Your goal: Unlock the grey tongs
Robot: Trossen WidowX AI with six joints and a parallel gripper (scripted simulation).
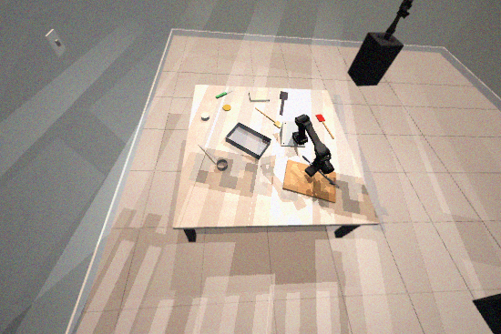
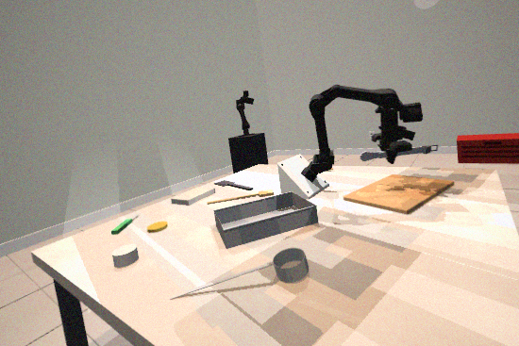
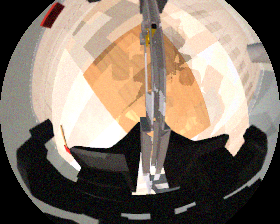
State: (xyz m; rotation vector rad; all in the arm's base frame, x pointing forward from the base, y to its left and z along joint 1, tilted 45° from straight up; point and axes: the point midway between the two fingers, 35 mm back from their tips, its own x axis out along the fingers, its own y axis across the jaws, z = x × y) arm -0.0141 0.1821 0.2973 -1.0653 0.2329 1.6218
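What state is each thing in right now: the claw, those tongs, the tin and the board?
gripper: shut on the tongs, above the board.
tongs: held level in the air, arms close together.
roasting tin: on the table, nothing across it.
wooden board: flat on the table, nothing on it.

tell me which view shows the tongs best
The wrist view: the grey tongs fill the frame lengthwise, clamped in the gripper over the wooden board. The exterior view shows them side-on, level above the board; the top view shows only a thin sliver.
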